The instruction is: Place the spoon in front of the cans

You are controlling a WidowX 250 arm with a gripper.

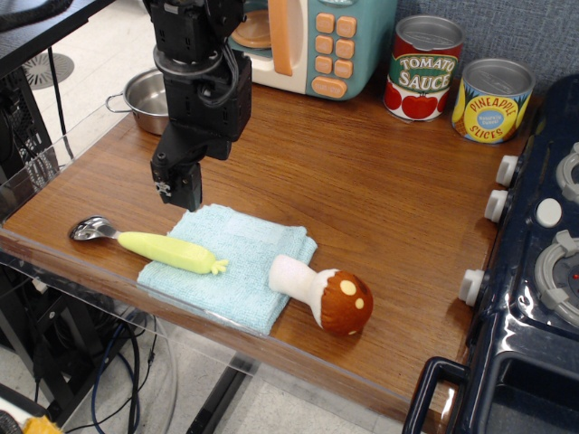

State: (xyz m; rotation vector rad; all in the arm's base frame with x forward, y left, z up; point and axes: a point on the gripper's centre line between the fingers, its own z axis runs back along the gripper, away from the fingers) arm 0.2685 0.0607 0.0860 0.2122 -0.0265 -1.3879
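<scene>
at the near left edge of the wooden counter lies the spoon, its silver bowl on bare wood pointing left and its pale yellow-green handle resting on the front corner of the light blue cloth. the gripper hangs just behind and above the spoon's handle, apart from it, its black fingers pointing down over the cloth's back corner; whether the fingers are parted or closed cannot be told from this angle, and nothing shows between them. the cans stand well apart from the spoon, at the far right back of the counter, touching or nearly so: one tomato sauce tin and one pineapple slices tin, two in all. the surface is brown wood grain with a clear plastic lip along the front and left edges. there is one toy mushroom lying on its side with its stem on the cloth, one small steel pot at the back left, one toy microwave behind the arm, and a dark blue toy stove with three white knobs at the right.
</scene>
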